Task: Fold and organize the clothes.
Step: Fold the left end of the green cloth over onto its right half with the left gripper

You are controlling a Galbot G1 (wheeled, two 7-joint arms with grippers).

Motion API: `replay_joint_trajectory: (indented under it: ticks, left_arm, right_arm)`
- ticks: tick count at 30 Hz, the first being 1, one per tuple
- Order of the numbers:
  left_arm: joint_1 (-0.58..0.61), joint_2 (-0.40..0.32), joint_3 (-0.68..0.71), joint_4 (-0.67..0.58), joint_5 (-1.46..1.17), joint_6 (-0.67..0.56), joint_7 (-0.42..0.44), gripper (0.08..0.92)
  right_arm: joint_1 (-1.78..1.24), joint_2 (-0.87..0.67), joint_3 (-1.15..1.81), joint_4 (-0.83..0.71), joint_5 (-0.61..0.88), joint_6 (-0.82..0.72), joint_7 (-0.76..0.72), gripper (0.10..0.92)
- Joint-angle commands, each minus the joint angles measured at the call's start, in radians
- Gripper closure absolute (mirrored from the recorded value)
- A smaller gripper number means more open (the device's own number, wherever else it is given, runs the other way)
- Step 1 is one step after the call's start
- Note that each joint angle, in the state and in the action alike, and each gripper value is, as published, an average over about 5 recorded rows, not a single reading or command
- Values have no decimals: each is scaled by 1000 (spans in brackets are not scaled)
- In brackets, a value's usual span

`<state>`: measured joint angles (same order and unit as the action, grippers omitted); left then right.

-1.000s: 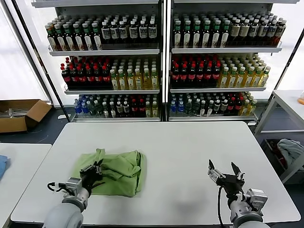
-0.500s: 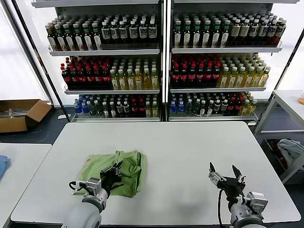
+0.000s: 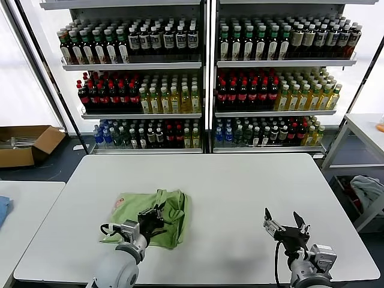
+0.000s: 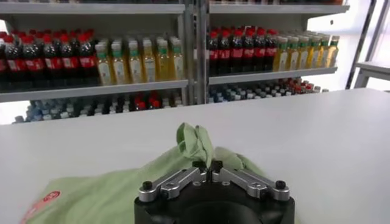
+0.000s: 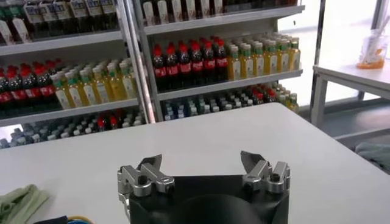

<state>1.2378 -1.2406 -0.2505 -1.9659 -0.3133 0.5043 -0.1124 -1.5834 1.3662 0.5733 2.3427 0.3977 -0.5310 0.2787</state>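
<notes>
The clothes [image 3: 153, 213], a light green shirt, lie bunched on the white table [image 3: 240, 192], left of the middle; a red-and-white print [image 3: 118, 201] shows near the left end. My left gripper [image 3: 158, 211] is shut on a fold of the shirt at its near right part. In the left wrist view the green cloth [image 4: 195, 143] stands up in a pinch just past my left gripper [image 4: 207, 165]. Low at the table's near right, my right gripper [image 3: 284, 217] hangs open and holds nothing; it shows wide apart in the right wrist view [image 5: 203, 163].
Shelves of bottles [image 3: 204, 84] stand behind the table. A cardboard box [image 3: 27, 144] lies on the floor at far left. A side table [image 3: 24, 204] is at the left, and a white table [image 3: 366, 129] with a cloth bundle [image 3: 367, 189] under it at the right.
My left gripper has dragged the shirt's fold to the right across the table, and the shirt has shifted and bunched that way. The right gripper has barely moved.
</notes>
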Motion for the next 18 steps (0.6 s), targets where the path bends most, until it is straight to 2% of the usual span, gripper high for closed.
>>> replay_joint_trajectory:
  ticks: [1, 5, 12, 18]
  left_arm:
    - [-15, -38, 35, 19, -25, -4, 0, 895]
    - [19, -60, 62, 3, -146, -7, -13, 817]
    - [69, -96, 89, -77, -417, 45, -74, 609]
    - [17, -52, -13, -184, -469, 20, -109, 436]
  right_arm:
    - [-5, 1, -2, -3, -4, 3, 0, 203]
    - [-3, 4, -8, -3, -7, 5, 1, 203]
    - [9, 4, -15, -7, -7, 5, 2, 203]
    - [11, 2, -26, -23, -10, 11, 2, 203]
